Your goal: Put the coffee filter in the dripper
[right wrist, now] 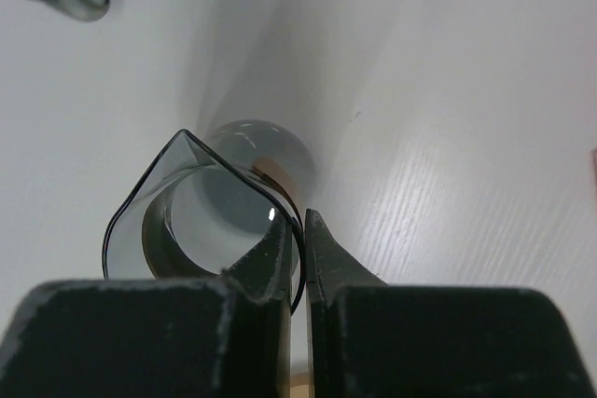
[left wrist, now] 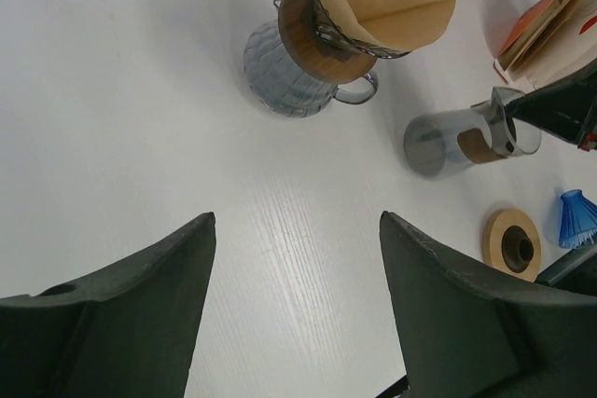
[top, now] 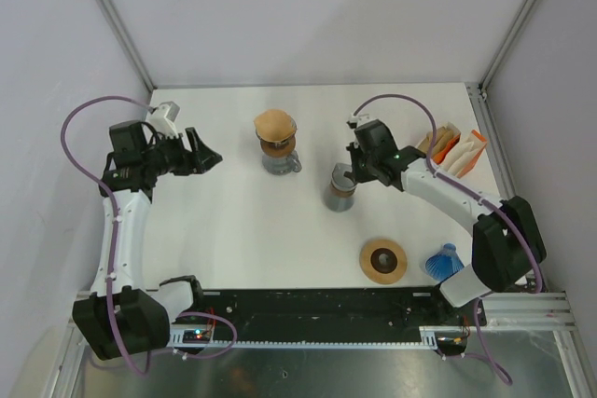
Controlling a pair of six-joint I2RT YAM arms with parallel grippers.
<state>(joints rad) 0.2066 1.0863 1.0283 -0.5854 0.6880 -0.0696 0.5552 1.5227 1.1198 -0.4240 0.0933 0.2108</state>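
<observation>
Right fingers (right wrist: pixel 322 253): pressed together on the rim of a smoky grey glass carafe (right wrist: pixel 233 193) with a pouring spout and a wooden band. One finger sits inside the mouth and the other outside, with the glass wall pinched between them. The carafe is upright, right of centre on the white table (top: pixel 233 230). Its base rests on the surface.

Left fingers (left wrist: pixel 140 314): spread wide and holding nothing. They are above bare table on the left side, well apart from every item, tips pointing toward the middle.

Brown paper coffee filter (top: pixel 275 122): a cone seated open-side up in the glass dripper with a wooden collar (left wrist: pixel 312 39). Its upper edge stands proud of the dripper's rim.

The dripper sits on top of a ribbed grey glass jug (left wrist: pixel 280 72) with a small loop handle. The set stands toward the back of the table at centre, between the two arms and near the carafe, but not touching it.

Round wooden disc with a dark central knob (top: pixel 384 260): flat on the table near the front edge, in front of the carafe.

Blue pleated cone-shaped piece (top: pixel 445 260): just beside the disc on its right, close to the right arm's base.

Orange-and-white packet of paper filters (top: pixel 452 151): at the right edge of the table, behind the right arm, lying tilted. Its printing is too small to read.
</observation>
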